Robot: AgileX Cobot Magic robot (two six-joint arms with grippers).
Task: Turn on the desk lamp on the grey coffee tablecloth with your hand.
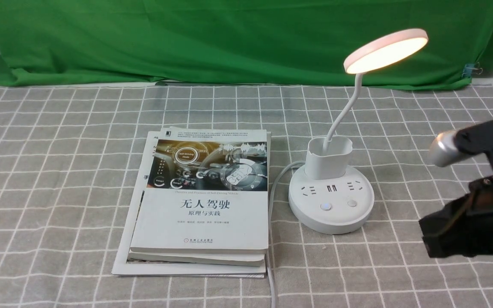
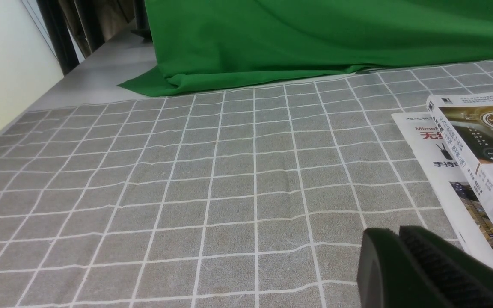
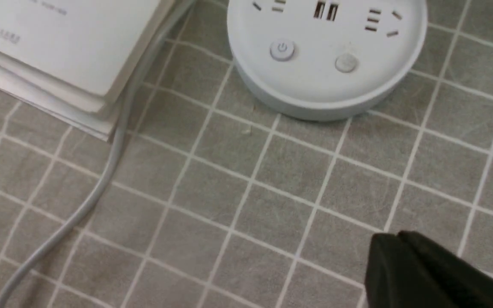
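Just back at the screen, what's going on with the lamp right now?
The lamp is lit; its head glows. The right gripper, shut and holding nothing, hangs beside the base without touching it. The left gripper is shut too, over the tablecloth next to the books.

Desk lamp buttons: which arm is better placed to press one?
Right. Its fingers hang near the desk lamp base, buttons in view; the left fingers are beyond the books.
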